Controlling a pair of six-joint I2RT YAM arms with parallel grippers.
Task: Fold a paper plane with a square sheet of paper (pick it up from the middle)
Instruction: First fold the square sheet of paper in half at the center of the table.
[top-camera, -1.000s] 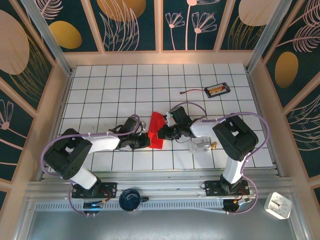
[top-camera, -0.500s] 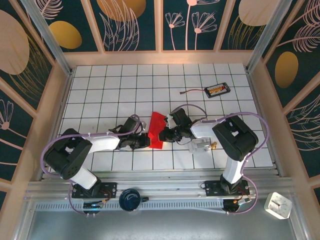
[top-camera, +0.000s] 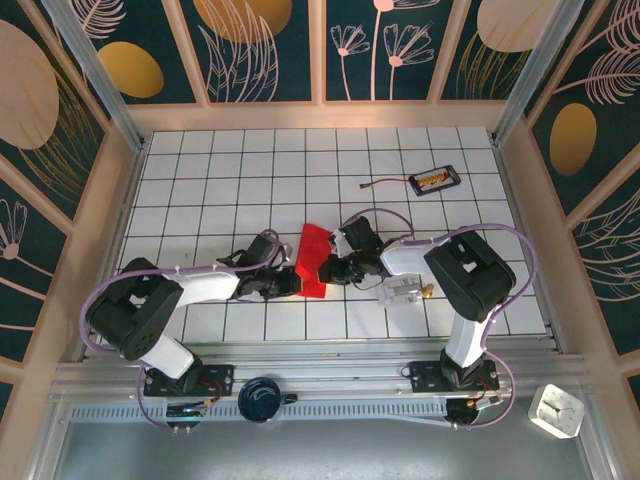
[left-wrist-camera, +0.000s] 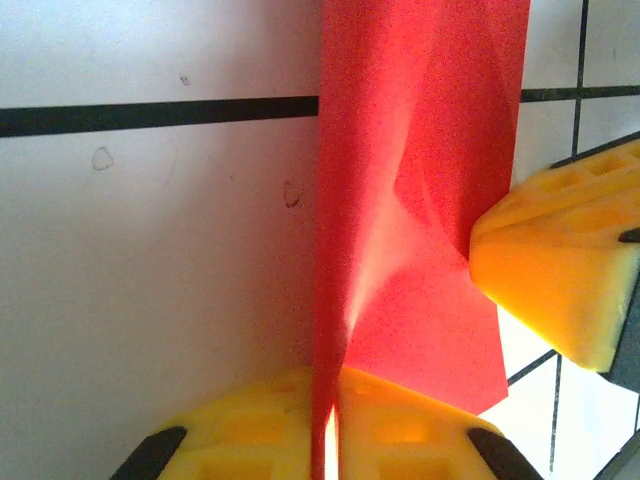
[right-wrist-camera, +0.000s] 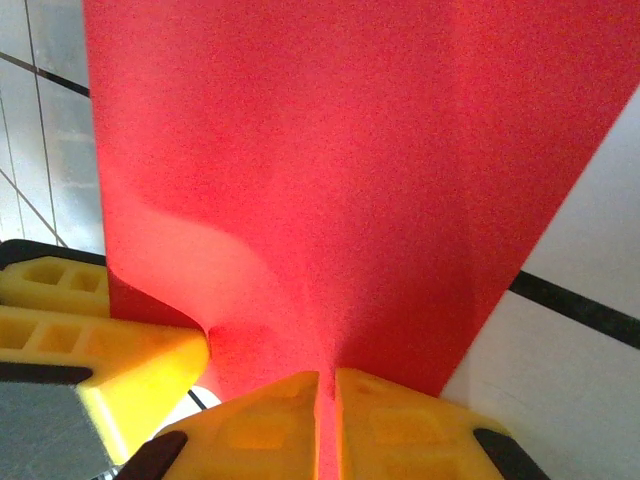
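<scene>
The step in hand looks like setting a crease in the red paper (top-camera: 313, 258) while both claws hold it. To do it well, I judge that each claw should pinch firmly and that the two should move together along the fold line. They should not pull apart, since thin paper tears or slips under a sideways tug. Any press should go down onto the desk (top-camera: 200, 170) so that the ridge comes out sharp.

The left claw (top-camera: 289, 284) is closed narrow on the paper's edge, on the side away from the clear plastic piece (top-camera: 402, 290). The right claw (top-camera: 329, 268) pinches the side facing that piece.

The paper lies near the plastic piece, to its left. It is bright red and already folded narrower than a square. One layer seems to rise off the desk, and a diagonal flap buckles softly where the claws meet.
</scene>
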